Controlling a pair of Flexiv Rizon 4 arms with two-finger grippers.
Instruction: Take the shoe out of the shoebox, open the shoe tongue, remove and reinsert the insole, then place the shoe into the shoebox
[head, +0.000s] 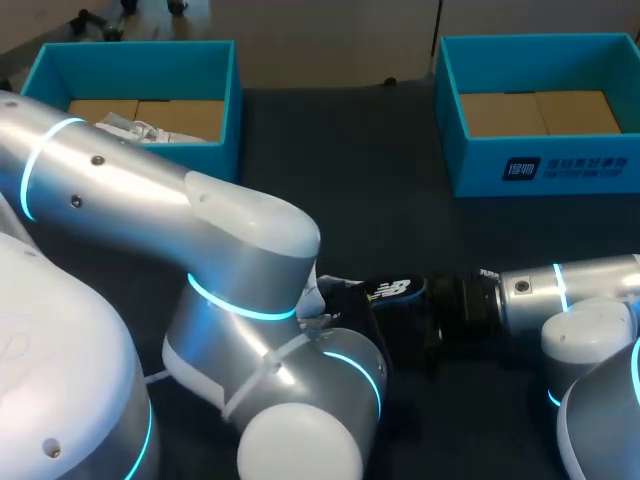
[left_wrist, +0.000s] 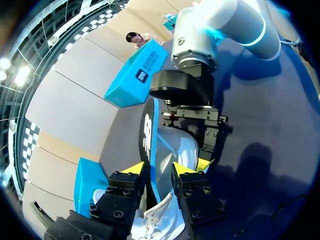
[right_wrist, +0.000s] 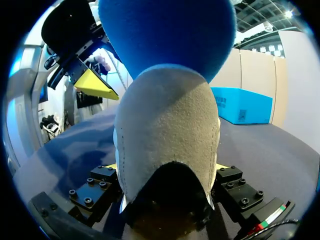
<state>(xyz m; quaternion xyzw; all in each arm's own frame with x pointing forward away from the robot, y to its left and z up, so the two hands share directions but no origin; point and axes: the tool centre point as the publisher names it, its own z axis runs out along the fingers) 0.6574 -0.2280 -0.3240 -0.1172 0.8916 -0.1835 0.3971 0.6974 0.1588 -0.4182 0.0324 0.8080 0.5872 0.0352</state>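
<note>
Beyond the shoe (head: 396, 291), well apart from it, see two teal boxes: the left shoebox (head: 215, 160) off to the shoe's left, with a white bundle (head: 130, 128) inside, and the right shoebox (head: 470, 170) off to the shoe's right, with a brown cardboard floor. Hold the shoe, pale grey and white, with a black insole with a white logo sticking out of it, over the dark table (head: 380, 150); cannot tell from the head view about contact with it. Reach the shoe's right end with the right arm (head: 560, 290), the right gripper (head: 428, 305) against that end. Cover the shoe's left end with the bent left arm (head: 230, 230).

At the shoe's near end, in the left wrist view, pinch the insole with the left gripper (left_wrist: 161, 170): one finger pressed to the black logo side, the other to the blue side, insole on edge between them. At the shoe's far end, grip with the right gripper, one of its black fingers (left_wrist: 207, 140) along the pale side. Under the shoe's near end, notice a white crumple (left_wrist: 159, 212); tongue or paper, cannot tell.

Against the shoe's grey suede end, in the right wrist view, squeeze from both flanks with the right gripper, finger blocks touching either side. Past that suede end, ahead of the gripper, see the broad blue side (right_wrist: 165, 35) of the insole. Just beside it, catch one of the left gripper's yellow fingertips (right_wrist: 92, 86).
</note>
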